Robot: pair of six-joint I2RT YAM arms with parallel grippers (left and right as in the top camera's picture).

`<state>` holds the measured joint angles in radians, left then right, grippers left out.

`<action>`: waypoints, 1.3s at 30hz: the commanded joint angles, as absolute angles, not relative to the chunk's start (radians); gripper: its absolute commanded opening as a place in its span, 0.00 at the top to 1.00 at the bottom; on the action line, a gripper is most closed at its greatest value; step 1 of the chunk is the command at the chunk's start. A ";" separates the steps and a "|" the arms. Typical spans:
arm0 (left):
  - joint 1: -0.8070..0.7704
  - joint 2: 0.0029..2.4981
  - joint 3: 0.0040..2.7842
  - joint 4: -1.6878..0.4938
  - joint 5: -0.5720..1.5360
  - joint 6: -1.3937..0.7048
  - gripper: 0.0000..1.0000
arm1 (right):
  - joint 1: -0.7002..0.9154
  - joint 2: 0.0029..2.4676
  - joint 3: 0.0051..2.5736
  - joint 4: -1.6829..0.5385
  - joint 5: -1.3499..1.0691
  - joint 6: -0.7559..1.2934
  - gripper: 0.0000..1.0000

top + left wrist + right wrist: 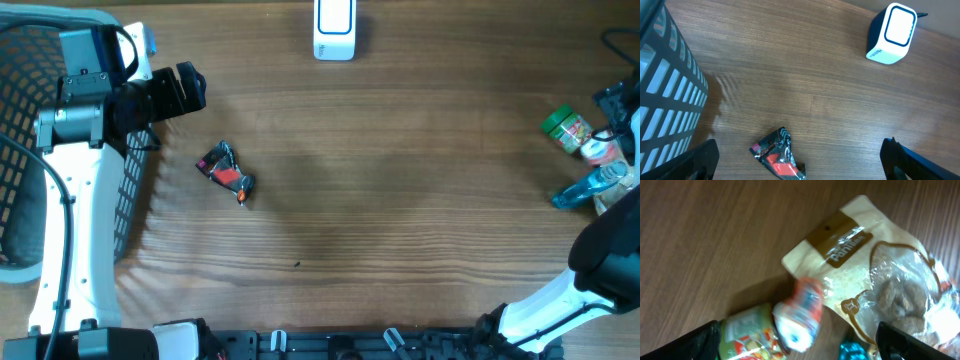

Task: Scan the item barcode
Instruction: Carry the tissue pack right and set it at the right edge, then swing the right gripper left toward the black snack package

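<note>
On the wooden table (400, 200), the small black-and-red packet (226, 173) lay flat, near the left gripper (190, 88) and well apart from the white scanner (334, 28), which stood at the far edge. The left gripper's 2 fingers (702, 160) were spread wide with nothing held between them, and the packet lay untouched on the wood. A black mesh basket (20, 150) sat just beside that arm. At the table's right edge, the right gripper (797, 327) was released too, jaws wide, grasping nothing. It hung over a cluster of goods: a tan pouch (880, 280), a small red-and-white bottle (800, 310), a green-labelled jar (747, 335) and a blue bottle (590, 186).
</note>
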<state>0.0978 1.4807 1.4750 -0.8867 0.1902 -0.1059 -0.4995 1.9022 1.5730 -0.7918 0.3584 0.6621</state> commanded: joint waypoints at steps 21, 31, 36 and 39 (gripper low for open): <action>0.093 1.467 1.486 -0.884 0.191 -0.087 0.00 | 0.111 1.831 1.956 -1.188 -0.372 -0.028 0.00; 0.066 1.393 1.582 -0.944 0.196 -0.086 0.00 | 0.261 1.924 1.667 -1.080 -0.748 -0.363 0.00; 0.036 1.388 1.725 -1.093 0.096 -0.095 0.00 | 0.320 1.940 1.588 -1.043 -0.873 -0.421 0.00; 0.036 1.387 1.856 -1.175 0.079 -0.158 0.00 | 0.432 1.940 1.588 -0.970 -0.836 -0.416 0.00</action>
